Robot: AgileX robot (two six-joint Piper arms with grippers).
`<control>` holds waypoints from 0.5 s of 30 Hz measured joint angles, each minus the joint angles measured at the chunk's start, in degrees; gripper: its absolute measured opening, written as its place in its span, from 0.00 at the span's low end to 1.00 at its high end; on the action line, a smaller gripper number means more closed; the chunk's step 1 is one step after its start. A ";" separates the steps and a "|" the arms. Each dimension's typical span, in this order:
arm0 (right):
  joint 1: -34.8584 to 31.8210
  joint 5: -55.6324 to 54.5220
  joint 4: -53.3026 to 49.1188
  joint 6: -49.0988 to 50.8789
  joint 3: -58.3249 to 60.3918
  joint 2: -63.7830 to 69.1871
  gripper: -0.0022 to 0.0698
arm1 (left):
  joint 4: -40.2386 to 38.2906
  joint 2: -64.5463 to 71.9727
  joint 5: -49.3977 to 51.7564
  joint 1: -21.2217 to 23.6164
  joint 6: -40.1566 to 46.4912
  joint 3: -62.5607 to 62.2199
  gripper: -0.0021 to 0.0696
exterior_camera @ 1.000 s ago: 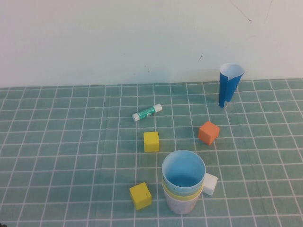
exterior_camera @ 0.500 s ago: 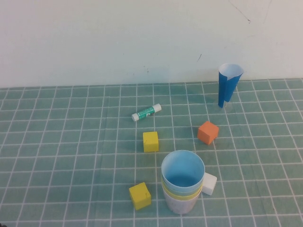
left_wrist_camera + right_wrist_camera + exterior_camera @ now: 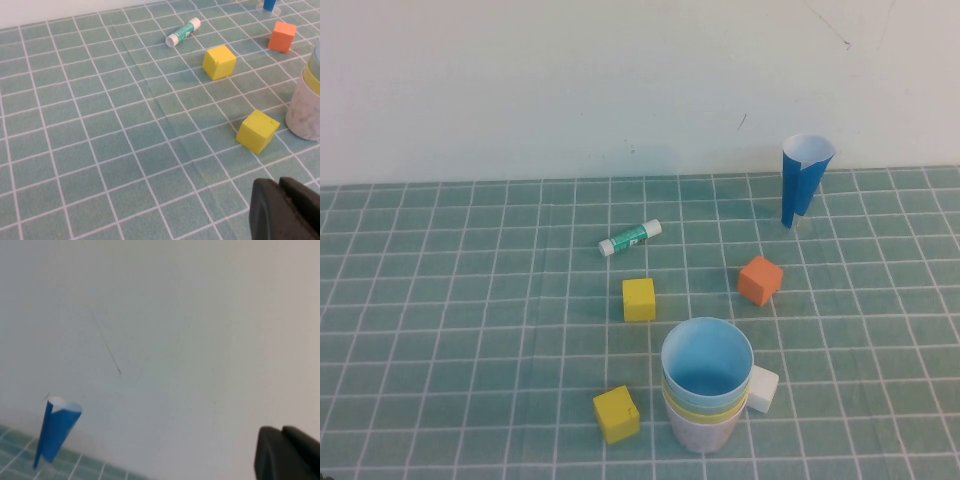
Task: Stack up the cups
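Observation:
The cups (image 3: 706,385) stand nested in one stack near the front of the green grid mat. The light blue one sits innermost, a yellow rim shows below it, and a pale pinkish cup (image 3: 306,117) is outermost. In the left wrist view the stack shows at the edge, some way beyond my left gripper (image 3: 280,184), which is shut, holds nothing and hovers high over the mat. My right gripper (image 3: 281,431) is shut, holds nothing and faces the white wall, raised off the mat. Neither arm appears in the high view.
Two yellow cubes (image 3: 639,299) (image 3: 617,413) lie left of the stack, and a white cube (image 3: 762,388) touches its right side. An orange cube (image 3: 760,279), a glue stick (image 3: 630,237) and a dark-blue paper cone (image 3: 804,178) lie farther back, near the wall.

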 joint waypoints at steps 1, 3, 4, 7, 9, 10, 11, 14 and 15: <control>-1.79 1.91 0.00 1.77 0.00 -0.33 0.03 | 0.00 0.00 0.00 0.00 0.00 0.00 0.03; -4.83 7.83 0.00 6.35 0.00 -1.09 0.03 | 0.00 0.00 0.00 0.00 0.00 0.00 0.03; -6.35 11.05 0.00 8.64 0.00 -1.20 0.03 | 0.00 0.00 0.00 0.00 0.00 0.00 0.03; -9.91 18.13 -2.84 14.72 0.00 -1.69 0.03 | 0.00 0.00 0.00 0.00 0.00 0.00 0.03; -11.60 22.45 -7.32 21.10 0.00 -1.92 0.03 | 0.00 0.00 0.00 0.00 0.00 0.00 0.03; -11.94 24.19 -10.16 24.34 0.00 -2.18 0.03 | 0.00 0.00 0.00 0.00 0.00 0.00 0.03; -12.19 26.44 -13.38 28.75 0.00 -2.29 0.03 | 0.00 0.00 0.00 0.00 0.00 0.00 0.03; -12.46 34.00 -21.70 39.29 0.00 -2.53 0.03 | 0.00 0.00 0.00 0.00 0.00 0.00 0.03; -12.46 35.06 -23.63 41.09 0.00 -2.53 0.03 | 0.00 0.00 0.00 0.00 0.00 0.00 0.03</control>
